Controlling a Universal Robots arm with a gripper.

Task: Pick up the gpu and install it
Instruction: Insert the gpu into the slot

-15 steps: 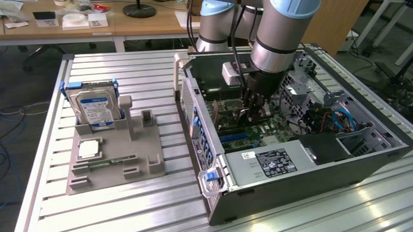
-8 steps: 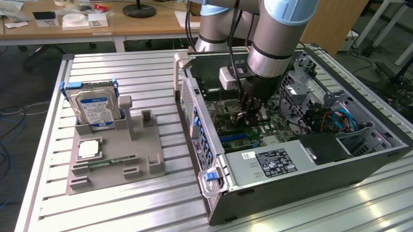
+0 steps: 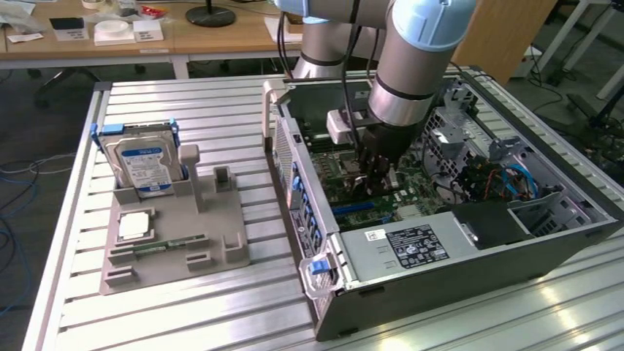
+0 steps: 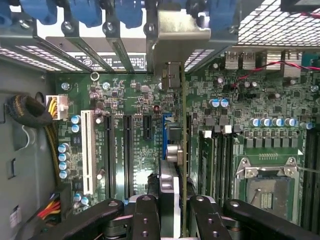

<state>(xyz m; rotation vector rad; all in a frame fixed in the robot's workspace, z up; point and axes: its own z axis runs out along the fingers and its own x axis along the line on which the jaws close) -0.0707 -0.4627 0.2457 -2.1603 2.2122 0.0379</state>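
In the middle of the exterior view we see the robot arm (image 3: 414, 73) reaching down into the open computer case (image 3: 468, 292). Its gripper (image 3: 375, 183) is low inside the case, just above the green board (image 3: 390, 205). In the wrist view, the gripper (image 4: 172, 220) is clamped on the card (image 4: 172, 165), which stands on its thin edge between the black fingers (image 4: 145, 215). The card sits right over the blue slot (image 4: 164, 135) on the board (image 4: 250, 100).

Inside the case we also see a grey box with a label (image 3: 410, 245) at the lower middle and blue cables (image 3: 516, 179) at the right.

At the left of the exterior view a grey tray (image 3: 175, 234) holds a silver drive with a blue label (image 3: 146, 164) standing up, and a thin green stick (image 3: 171, 245) lying flat.
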